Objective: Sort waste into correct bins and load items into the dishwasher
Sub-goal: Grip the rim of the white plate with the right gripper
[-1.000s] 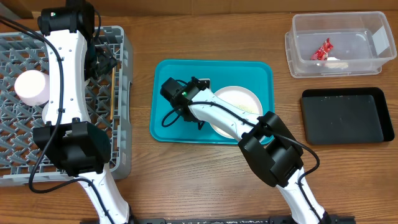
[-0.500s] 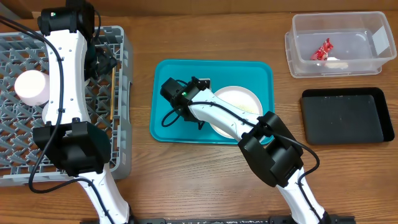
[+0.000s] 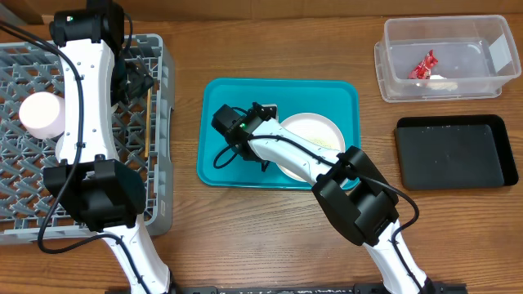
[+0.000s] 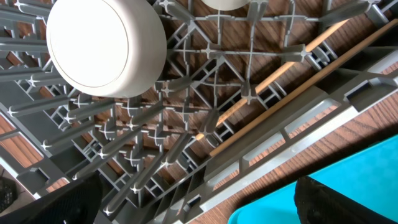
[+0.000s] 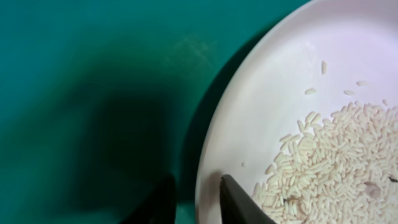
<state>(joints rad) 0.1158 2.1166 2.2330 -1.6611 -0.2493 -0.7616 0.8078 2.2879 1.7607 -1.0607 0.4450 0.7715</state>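
A white plate (image 3: 317,131) (image 5: 292,74) with rice-like crumbs (image 5: 336,168) lies in the teal tray (image 3: 245,94). My right gripper (image 3: 270,116) (image 5: 196,199) is closing on the plate's left rim, one finger on the inner face and the other outside it. Over the right side of the grey dish rack (image 3: 24,188) (image 4: 155,124) hangs my left gripper (image 3: 135,82) (image 4: 199,208), open and holding nothing. Below it, chopsticks (image 3: 147,122) (image 4: 311,88) lie on the lattice. A pale pink bowl (image 3: 41,114) (image 4: 102,43) sits upside down in the rack.
At the back right stands a clear tub (image 3: 384,61) with the red wrapper (image 3: 423,65) inside. In front of that tub lies a shallow black tray (image 3: 456,151). My right arm crosses over the plate's near side.
My right gripper's jaws have narrowed round the plate's rim and the wrist has edged slightly toward the plate. The left arm has not moved.
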